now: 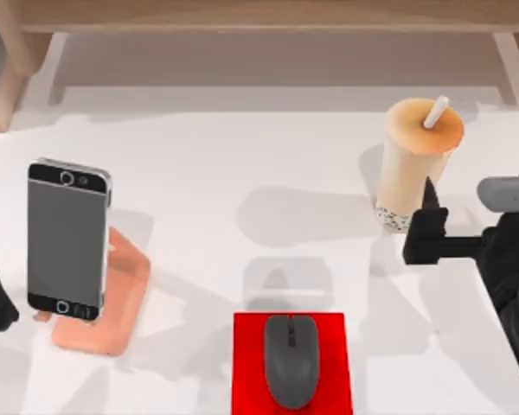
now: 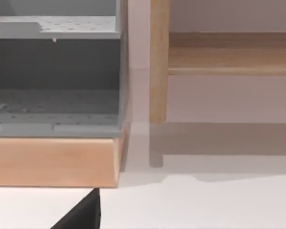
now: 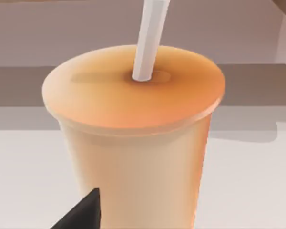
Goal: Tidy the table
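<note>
Five items crowding broad white table (image 1: 208, 173): sitting leftmost, grey smartphone (image 1: 67, 239) on salmon stand (image 1: 112, 298); centre, grey mouse (image 1: 291, 360) on red pad (image 1: 246, 367); nearing orange-lidded milk-tea cup (image 1: 413, 164), right gripper (image 1: 428, 220), finger spread impossible to judge. Probably approaching; next needing jaws around cup.

Broad, flat, plain white table (image 1: 242, 173), smooth and matte, spread beneath phone on stand (image 1: 67, 240) at left, mouse (image 1: 291, 360) on red pad (image 1: 246, 363) at near middle, lidded drink cup (image 1: 415, 160) with straw at right.
</note>
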